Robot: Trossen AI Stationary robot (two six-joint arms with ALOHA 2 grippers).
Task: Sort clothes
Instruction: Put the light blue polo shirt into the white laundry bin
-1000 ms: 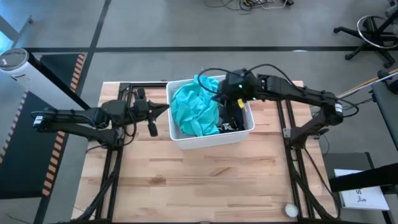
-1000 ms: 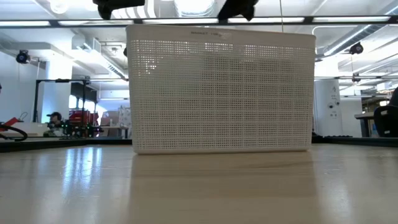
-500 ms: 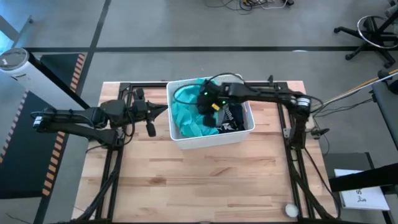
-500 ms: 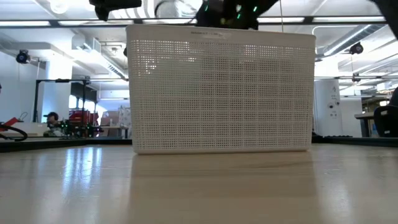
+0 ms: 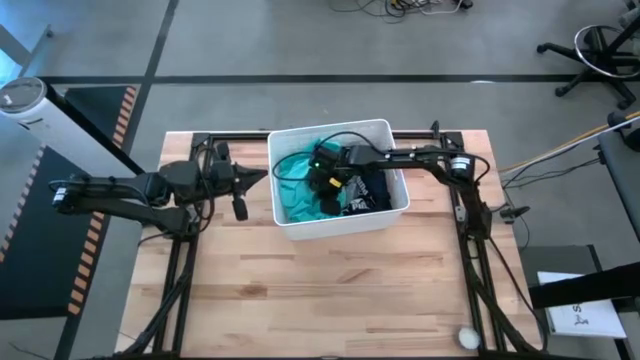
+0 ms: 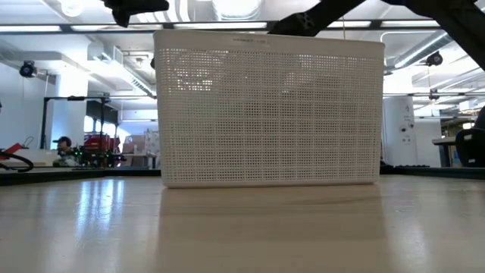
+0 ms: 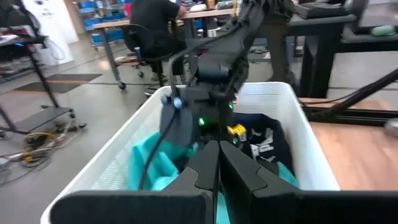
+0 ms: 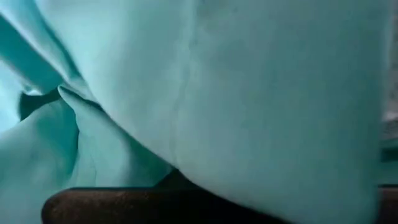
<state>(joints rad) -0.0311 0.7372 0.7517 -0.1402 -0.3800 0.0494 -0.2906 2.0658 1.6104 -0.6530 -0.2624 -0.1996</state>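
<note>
- Two arms in play: my right gripper [image 5: 322, 186] is down inside the white bin [image 5: 385, 128], fingers together, buried in the teal garment [image 5: 298, 197]; whether any fabric is pinched I cannot tell.
- Dark navy garment [image 5: 372, 190] lies beside the teal in the same bin.
- I'd pinch one fold only, then lift straight up.
- Left gripper [image 5: 243, 204] waits closed just outside the bin wall; bare wooden table [image 5: 330, 290] in front offers sorting room.

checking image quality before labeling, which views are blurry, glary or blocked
Right wrist view: filled by the teal garment pressed close, soft and out of focus. Low view: the white bin blocks its contents; ceiling lights glare and reflect off the table. Left wrist view: sharper, foreground fingers blurred. High view: evenly lit.
</note>
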